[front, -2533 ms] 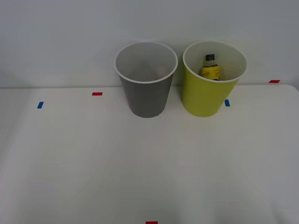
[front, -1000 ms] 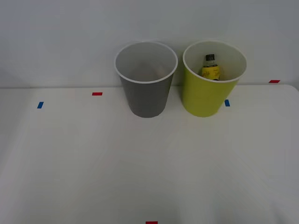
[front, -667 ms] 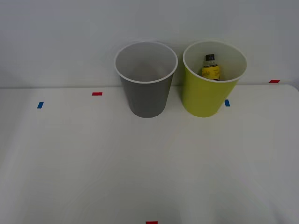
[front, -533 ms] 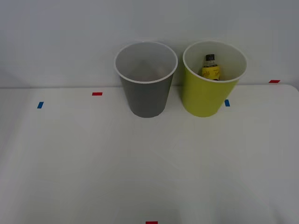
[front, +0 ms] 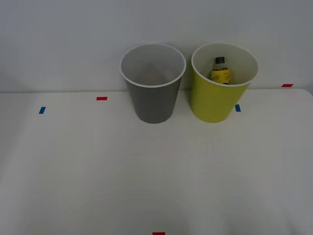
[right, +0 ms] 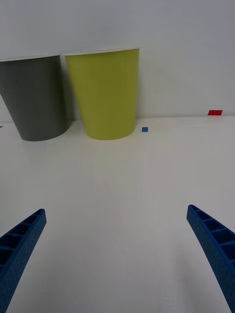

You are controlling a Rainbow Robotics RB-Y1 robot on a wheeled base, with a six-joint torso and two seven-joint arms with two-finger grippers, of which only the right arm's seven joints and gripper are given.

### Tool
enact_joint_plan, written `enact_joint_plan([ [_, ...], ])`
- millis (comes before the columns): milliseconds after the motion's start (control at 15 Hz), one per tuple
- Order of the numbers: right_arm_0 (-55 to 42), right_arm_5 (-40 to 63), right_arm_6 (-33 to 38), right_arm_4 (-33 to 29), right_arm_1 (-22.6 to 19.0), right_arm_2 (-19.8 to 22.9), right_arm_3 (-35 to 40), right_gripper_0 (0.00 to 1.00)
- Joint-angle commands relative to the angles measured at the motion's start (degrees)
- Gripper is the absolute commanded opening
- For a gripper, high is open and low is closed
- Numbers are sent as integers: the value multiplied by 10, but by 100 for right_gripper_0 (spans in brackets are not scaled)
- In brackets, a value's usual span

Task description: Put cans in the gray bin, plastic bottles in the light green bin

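While right gripper (right: 117,254) hangs spread wide over table (front: 156,171), bottle (front: 220,70) sits inside light green bin (front: 215,100), gray bin (front: 154,100) just beside.

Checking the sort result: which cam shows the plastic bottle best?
Front view. It looks down into the light green bin, so the plastic bottle shows inside with its black cap and yellow label. The right wrist view sees that bin from the side, so its wall hides the bottle.

white table (front: 146,186); red tape marks (front: 101,98), blue tape marks (front: 42,110) on it; white wall (front: 73,39) behind.
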State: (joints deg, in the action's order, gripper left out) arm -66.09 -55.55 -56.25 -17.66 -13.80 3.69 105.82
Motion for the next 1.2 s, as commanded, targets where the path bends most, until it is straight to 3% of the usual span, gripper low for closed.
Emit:
enact_joint_plan([
  [67,0,0,0,0,0,0,0,100],
  [1200,0,0,0,0,0,0,0,100],
])
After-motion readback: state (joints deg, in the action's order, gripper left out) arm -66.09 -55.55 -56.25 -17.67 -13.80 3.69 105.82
